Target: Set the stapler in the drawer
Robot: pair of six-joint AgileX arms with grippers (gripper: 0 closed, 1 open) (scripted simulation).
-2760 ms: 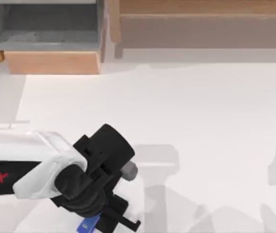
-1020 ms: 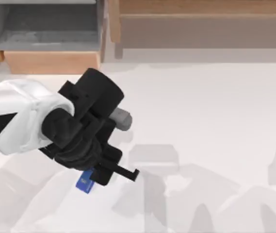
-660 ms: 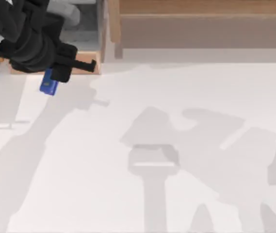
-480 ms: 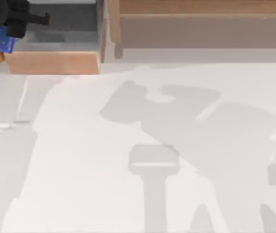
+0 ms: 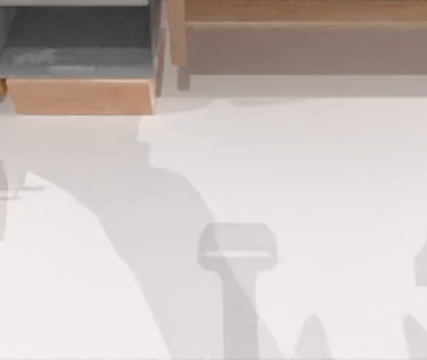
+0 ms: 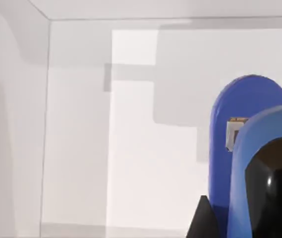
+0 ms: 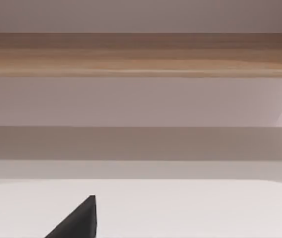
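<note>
The boxy drawer [image 5: 78, 67], grey-walled with a light tan wooden front panel, sat open at the white counter's [image 5: 311, 187] far left. In the left wrist view, the small blue stapler [image 6: 247, 148] with black top piece was clamped between the left gripper's fingers [image 6: 202, 220], facing pale walls. A long wooden shelf [image 5: 311, 37] stood rightward. The right gripper's finger state could not be told.

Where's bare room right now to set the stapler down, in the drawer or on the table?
The drawer floor is bare between its grey walls and tan front panel. The white table is bare from that panel across to the long wooden shelf along the far edge. Nothing crowds either. The stapler rides at the left gripper, near pale walls.
</note>
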